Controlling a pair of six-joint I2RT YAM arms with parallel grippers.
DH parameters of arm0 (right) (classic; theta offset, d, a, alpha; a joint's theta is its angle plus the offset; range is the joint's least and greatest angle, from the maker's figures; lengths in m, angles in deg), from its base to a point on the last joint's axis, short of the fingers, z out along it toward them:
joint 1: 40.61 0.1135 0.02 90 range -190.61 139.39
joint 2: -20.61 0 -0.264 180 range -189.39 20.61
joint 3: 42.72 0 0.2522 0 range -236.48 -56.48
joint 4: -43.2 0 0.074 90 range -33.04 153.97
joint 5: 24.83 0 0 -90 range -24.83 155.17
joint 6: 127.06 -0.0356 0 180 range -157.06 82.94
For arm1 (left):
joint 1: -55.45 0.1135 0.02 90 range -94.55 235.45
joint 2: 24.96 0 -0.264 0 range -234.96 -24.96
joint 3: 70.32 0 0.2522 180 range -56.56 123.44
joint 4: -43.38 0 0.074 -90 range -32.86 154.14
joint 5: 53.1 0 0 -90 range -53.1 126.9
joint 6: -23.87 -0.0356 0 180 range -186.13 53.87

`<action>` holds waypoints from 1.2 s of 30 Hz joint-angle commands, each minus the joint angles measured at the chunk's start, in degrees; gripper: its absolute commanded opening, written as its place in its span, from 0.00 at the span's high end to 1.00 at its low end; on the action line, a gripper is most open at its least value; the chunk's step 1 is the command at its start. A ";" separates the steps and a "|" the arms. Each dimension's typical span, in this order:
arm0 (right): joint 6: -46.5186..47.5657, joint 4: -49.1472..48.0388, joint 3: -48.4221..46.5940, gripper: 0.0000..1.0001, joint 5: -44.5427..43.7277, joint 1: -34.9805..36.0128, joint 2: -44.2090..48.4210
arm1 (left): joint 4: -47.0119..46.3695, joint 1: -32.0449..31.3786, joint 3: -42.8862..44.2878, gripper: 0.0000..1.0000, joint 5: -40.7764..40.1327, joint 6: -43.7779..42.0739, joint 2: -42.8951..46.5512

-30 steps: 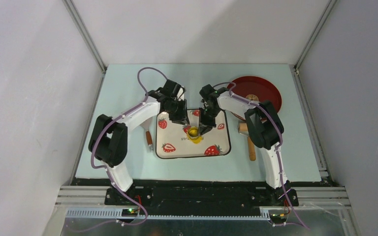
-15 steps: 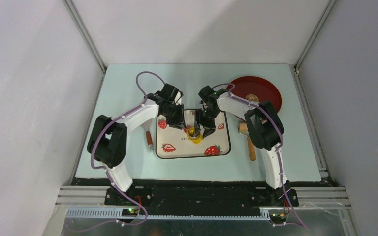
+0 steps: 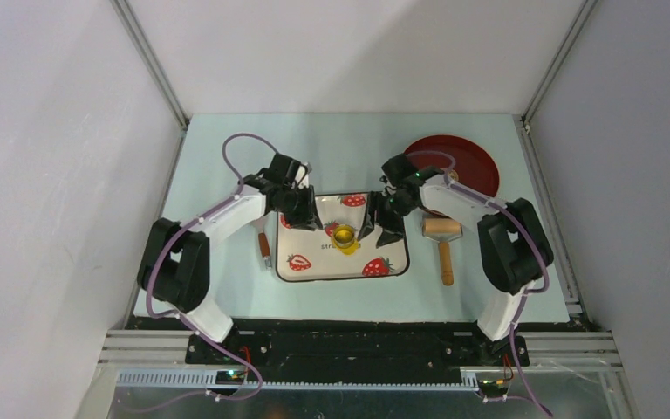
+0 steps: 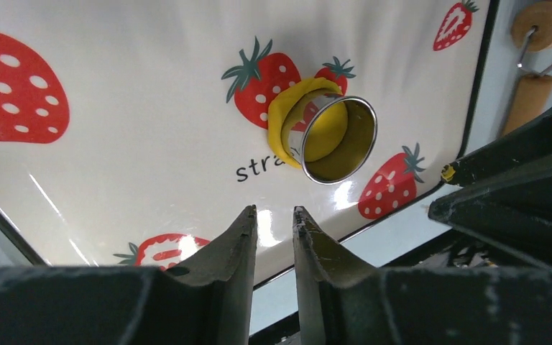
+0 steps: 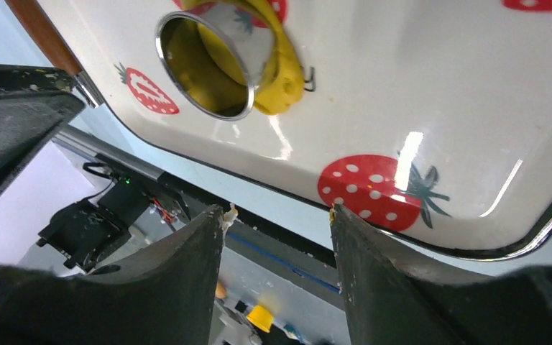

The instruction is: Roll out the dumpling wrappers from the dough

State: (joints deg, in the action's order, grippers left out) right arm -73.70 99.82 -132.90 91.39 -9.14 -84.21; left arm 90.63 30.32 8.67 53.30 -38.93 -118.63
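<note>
1. Nearest the arm bases, the strawberry-print tray [image 3: 340,266] lies flat on the table [image 3: 227,157], its front rim facing them.
2. Just off the tray's left edge lies a brown-handled tool [image 3: 264,248]. Just off its right edge lies a wooden rolling pin [image 3: 444,249], its roller at the far end and its handle pointing toward the bases.
3. Near the tray's middle stands a small metal ring cutter [image 3: 344,233]. The bright-yellow dough [image 3: 346,247] lies under and around it.
4. In the left wrist view the dough [image 4: 282,115] wraps the outside of the cutter [image 4: 296,140] as a collar. More yellow covers the floor inside the ring.
5. The left gripper [image 4: 273,212] has its fingers [image 4: 241,237] narrowly parted, with nothing between them. The cutter and dough lie ahead of the tips, a little to the right of the gap, and well apart from them.
6. The right gripper [image 5: 279,212] has its fingers [image 5: 205,244] spread wide and empty. The cutter [image 5: 241,39] and dough [image 5: 284,79] sit ahead and left of the gap, untouched.
7. From above, the cutter stands between the two arms. The left gripper [image 3: 316,220] is on its left and slightly farther back, and the right gripper [image 3: 380,234] is just to its right.
8. Farthest back, at the right, a red plate [image 3: 467,157] rests on the table, partly hidden by the right arm.
</note>
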 commanded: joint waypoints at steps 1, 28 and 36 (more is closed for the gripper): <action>-4.37 -8.69 7.17 0.43 1.78 -2.63 4.06 | -9.02 1.99 -4.49 0.70 7.17 3.69 3.37; -7.34 -16.16 2.57 0.67 2.99 -2.23 -12.17 | -18.77 3.15 -9.40 0.66 12.51 8.64 1.02; -5.06 -11.04 -1.30 0.71 -2.65 -0.71 -14.52 | -18.80 3.23 -9.85 0.67 9.34 8.40 -0.80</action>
State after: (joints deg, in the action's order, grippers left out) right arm -81.20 86.35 -131.83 95.95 -11.37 -96.32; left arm 73.50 33.14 -0.57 64.17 -30.54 -118.72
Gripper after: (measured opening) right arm 0.299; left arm 0.335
